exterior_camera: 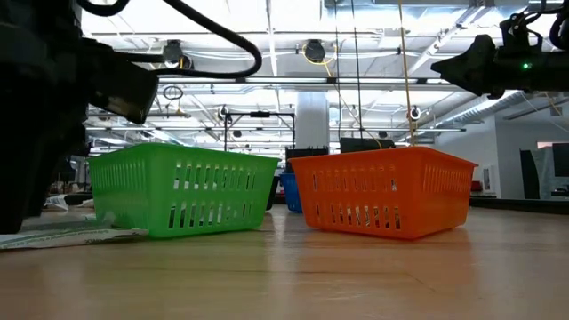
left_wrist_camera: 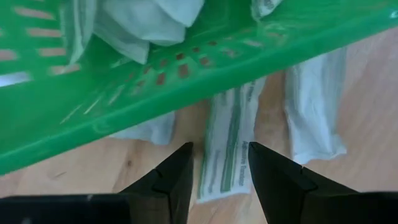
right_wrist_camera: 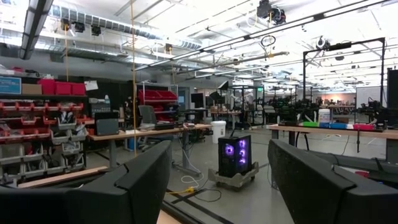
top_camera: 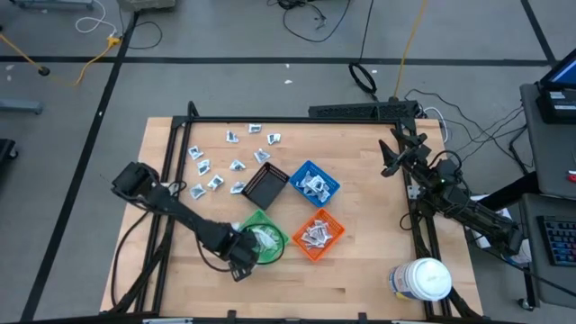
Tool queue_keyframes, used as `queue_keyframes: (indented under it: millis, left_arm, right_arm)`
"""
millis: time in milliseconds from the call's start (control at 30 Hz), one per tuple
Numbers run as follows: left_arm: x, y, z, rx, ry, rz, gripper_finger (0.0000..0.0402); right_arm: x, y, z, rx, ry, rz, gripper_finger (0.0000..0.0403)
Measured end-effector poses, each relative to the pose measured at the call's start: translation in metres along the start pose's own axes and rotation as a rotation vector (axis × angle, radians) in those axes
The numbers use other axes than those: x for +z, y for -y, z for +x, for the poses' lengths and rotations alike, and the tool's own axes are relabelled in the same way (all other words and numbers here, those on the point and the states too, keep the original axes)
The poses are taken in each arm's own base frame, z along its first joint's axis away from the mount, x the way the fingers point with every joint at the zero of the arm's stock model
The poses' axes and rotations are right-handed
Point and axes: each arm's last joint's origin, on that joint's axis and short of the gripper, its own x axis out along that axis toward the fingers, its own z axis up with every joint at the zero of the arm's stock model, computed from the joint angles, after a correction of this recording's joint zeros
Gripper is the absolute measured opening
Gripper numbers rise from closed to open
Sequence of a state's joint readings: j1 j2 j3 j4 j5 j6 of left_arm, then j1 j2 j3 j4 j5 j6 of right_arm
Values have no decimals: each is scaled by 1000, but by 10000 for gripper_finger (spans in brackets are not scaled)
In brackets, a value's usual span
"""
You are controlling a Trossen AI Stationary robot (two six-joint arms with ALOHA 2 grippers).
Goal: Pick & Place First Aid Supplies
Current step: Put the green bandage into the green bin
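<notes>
My left gripper (top_camera: 241, 264) (left_wrist_camera: 219, 149) points down, open, just on the near side of the green bin (top_camera: 261, 236) (left_wrist_camera: 124, 81). Under the gap between its fingers a white packet with green print (left_wrist_camera: 227, 149) lies flat on the table, its far end under the bin's wall. A second white packet (left_wrist_camera: 314, 112) lies beside it, and a third (left_wrist_camera: 149, 127) shows partly under the bin. The green bin holds white wrapped supplies (left_wrist_camera: 149, 25). My right gripper (top_camera: 389, 155) (right_wrist_camera: 219, 149) waits open at the table's far right, raised, with nothing between its fingers.
Several loose packets (top_camera: 229, 162) lie scattered at the far left. A black bin (top_camera: 265, 186), a blue bin (top_camera: 313, 183) and an orange bin (top_camera: 317, 234) (exterior_camera: 382, 203) stand close around the green one; blue and orange hold packets. A large white jar (top_camera: 421, 279) stands near right.
</notes>
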State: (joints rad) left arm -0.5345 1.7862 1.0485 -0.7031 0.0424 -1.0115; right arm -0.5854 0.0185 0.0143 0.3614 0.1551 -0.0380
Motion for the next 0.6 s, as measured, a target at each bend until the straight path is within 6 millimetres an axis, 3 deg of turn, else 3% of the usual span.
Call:
queue_keyframes:
  millis: [200,400,500,600]
  left_arm:
    - [-2,2,2,3,5,0,143]
    - [-3,1,1,-4,-25,-12,52]
    - [-6,2,-8,-52,-49,-4,9]
    - [-8,0,-25,-95,-38,0,9]
  right_arm:
    - [0,0,0,0,0,0,263]
    - [0,0,0,0,0,0,263]
    - [0,0,0,0,0,0,263]
    - [0,0,0,-1,0,0,263]
